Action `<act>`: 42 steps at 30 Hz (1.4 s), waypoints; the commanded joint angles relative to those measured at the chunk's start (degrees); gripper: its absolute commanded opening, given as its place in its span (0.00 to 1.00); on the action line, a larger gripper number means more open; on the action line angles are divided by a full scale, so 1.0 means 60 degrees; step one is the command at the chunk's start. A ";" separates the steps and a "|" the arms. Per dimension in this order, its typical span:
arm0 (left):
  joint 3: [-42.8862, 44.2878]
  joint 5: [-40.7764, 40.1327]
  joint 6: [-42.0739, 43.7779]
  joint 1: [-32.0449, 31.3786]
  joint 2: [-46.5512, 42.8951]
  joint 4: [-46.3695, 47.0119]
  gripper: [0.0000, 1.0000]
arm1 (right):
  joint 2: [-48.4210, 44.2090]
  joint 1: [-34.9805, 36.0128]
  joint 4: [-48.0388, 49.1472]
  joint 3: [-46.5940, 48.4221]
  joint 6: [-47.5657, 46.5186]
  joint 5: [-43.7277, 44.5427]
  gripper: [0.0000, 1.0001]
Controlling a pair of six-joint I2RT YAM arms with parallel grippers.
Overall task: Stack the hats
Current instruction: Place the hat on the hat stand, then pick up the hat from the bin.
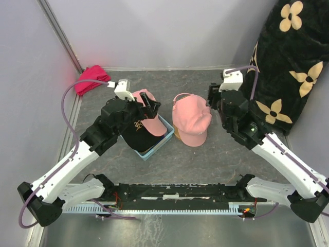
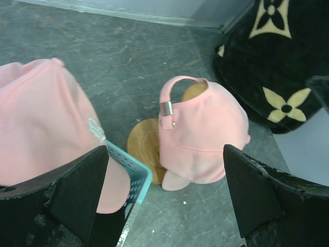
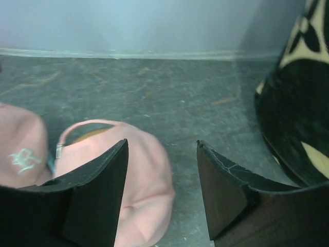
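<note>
A light pink hat [image 1: 191, 121] sits on a wooden stand [image 1: 177, 135] in the middle of the floor, its strap facing the back wall. Another pink hat [image 1: 152, 122] lies in a blue basket [image 1: 156, 146] on top of a black hat [image 1: 134, 135] with a gold logo. My left gripper [image 1: 149, 105] hovers open over the basket's hats, holding nothing. In the left wrist view its gripper [image 2: 164, 164] frames the basket's edge and the hat on the stand [image 2: 205, 134]. My right gripper [image 1: 212, 100] [image 3: 162, 149] stands open just right of the stand's hat [image 3: 149, 180], apart from it.
A red-pink cloth bundle [image 1: 91, 80] lies in the back left corner. A black blanket with cream flowers [image 1: 288, 67] fills the right side, close to my right arm. Walls close in at the back and left.
</note>
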 commanded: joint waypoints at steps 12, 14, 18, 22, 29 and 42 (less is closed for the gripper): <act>0.2056 0.0521 0.1358 -0.0771 0.3108 0.0468 1.00 | -0.0688 -0.2288 0.0089 -0.2178 0.2074 -0.2615 0.66; 0.2338 0.0502 0.1351 -0.0772 0.3503 0.0495 1.00 | -0.0768 -0.2352 0.0089 -0.2288 0.2135 -0.2773 0.66; 0.2656 0.0340 0.1283 -0.0722 0.4024 0.0529 1.00 | -0.1004 -0.2508 0.0047 -0.2485 0.2250 -0.2965 0.66; 0.2677 0.0094 0.1124 -0.0497 0.4218 0.0561 1.00 | -0.1332 -0.2591 -0.0022 -0.2606 0.2303 -0.3176 0.65; 0.2569 -0.0018 0.0905 0.0021 0.4335 0.0724 1.00 | -0.1728 -0.2596 -0.0472 -0.2254 0.2240 -0.3356 0.65; 0.2197 -0.2458 0.1166 0.0150 0.1254 0.0488 1.00 | -0.0378 -0.1763 -0.1197 0.0841 0.1086 -0.4731 0.64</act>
